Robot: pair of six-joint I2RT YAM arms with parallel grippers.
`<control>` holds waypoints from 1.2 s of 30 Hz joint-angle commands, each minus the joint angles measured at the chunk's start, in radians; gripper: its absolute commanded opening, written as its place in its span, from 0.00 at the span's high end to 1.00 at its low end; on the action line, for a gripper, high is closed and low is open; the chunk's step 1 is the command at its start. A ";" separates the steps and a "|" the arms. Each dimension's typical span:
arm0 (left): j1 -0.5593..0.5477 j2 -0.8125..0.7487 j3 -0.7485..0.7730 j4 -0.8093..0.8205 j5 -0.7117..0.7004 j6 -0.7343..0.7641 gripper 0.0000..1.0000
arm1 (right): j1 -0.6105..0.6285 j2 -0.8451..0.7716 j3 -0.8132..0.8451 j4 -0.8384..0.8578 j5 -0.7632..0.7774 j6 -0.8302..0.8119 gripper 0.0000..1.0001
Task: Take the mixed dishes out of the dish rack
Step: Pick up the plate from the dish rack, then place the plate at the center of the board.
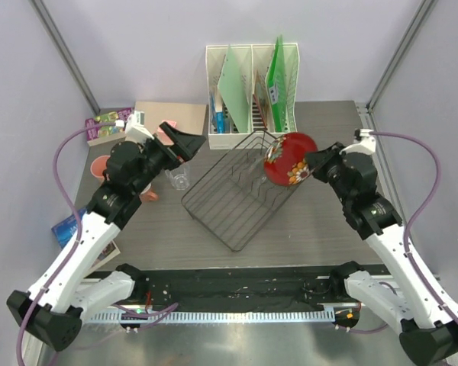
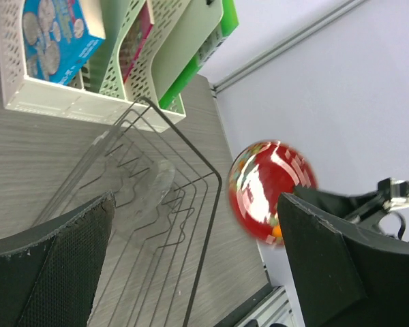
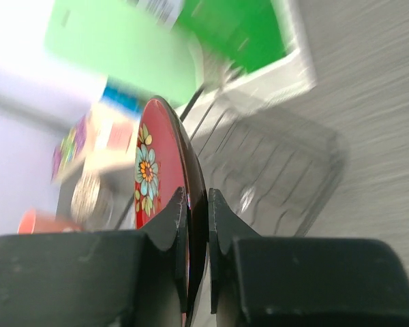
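The black wire dish rack point(image 1: 240, 187) sits mid-table, with a clear dish still among its prongs. My right gripper point(image 1: 314, 164) is shut on the rim of the red flowered plate point(image 1: 290, 158), holding it on edge over the rack's far right corner. In the right wrist view the fingers point(image 3: 179, 211) pinch the plate point(image 3: 157, 170). My left gripper point(image 1: 179, 141) is open and empty, up by the rack's far left side. The clear glass point(image 1: 179, 179) stands on the table left of the rack. Two pink cups point(image 1: 99, 166) point(image 1: 149, 194) stand further left, partly hidden by my left arm.
A white file holder point(image 1: 252, 88) with green folders stands behind the rack, and shows in the left wrist view point(image 2: 88, 68). A cardboard box point(image 1: 168, 114) and packets point(image 1: 107, 122) are at the back left. A blue booklet point(image 1: 65, 227) lies at the left edge.
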 commanded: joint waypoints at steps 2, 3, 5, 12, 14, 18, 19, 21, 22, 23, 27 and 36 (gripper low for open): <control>0.003 -0.092 -0.059 -0.053 -0.058 -0.008 0.00 | -0.175 0.077 0.121 0.079 0.143 0.110 0.99; 0.003 -0.102 -0.067 -0.068 -0.058 -0.008 0.00 | -0.200 0.120 0.122 0.083 0.151 0.138 0.99; 0.003 -0.137 -0.086 -0.087 -0.092 -0.008 0.00 | -0.272 0.163 0.119 0.144 0.108 0.222 0.99; 0.003 -0.249 -0.179 -0.105 -0.090 -0.005 0.00 | -0.492 0.468 0.112 0.339 -0.001 0.314 0.99; 0.003 -0.268 -0.201 -0.111 -0.098 0.002 0.00 | -0.554 0.543 0.076 0.385 -0.028 0.333 0.99; 0.003 -0.283 -0.214 -0.143 -0.112 0.015 0.00 | -0.624 0.651 0.052 0.464 -0.061 0.351 0.99; 0.003 -0.283 -0.222 -0.147 -0.113 0.015 0.00 | -0.628 0.671 0.058 0.464 -0.058 0.330 0.99; 0.003 -0.280 -0.230 -0.142 -0.106 0.012 0.00 | -0.630 0.734 0.082 0.465 -0.061 0.311 0.99; 0.003 -0.274 -0.237 -0.140 -0.106 0.006 0.00 | -0.630 0.757 0.091 0.455 -0.064 0.296 0.99; 0.003 -0.268 -0.241 -0.136 -0.106 0.000 0.00 | -0.630 0.772 0.105 0.453 -0.065 0.294 0.99; 0.003 -0.230 -0.233 -0.139 -0.089 -0.014 0.00 | -0.630 0.855 0.141 0.445 -0.077 0.270 0.99; 0.003 -0.181 -0.257 -0.113 -0.072 -0.043 0.00 | -0.630 1.024 0.220 0.362 -0.096 0.218 0.99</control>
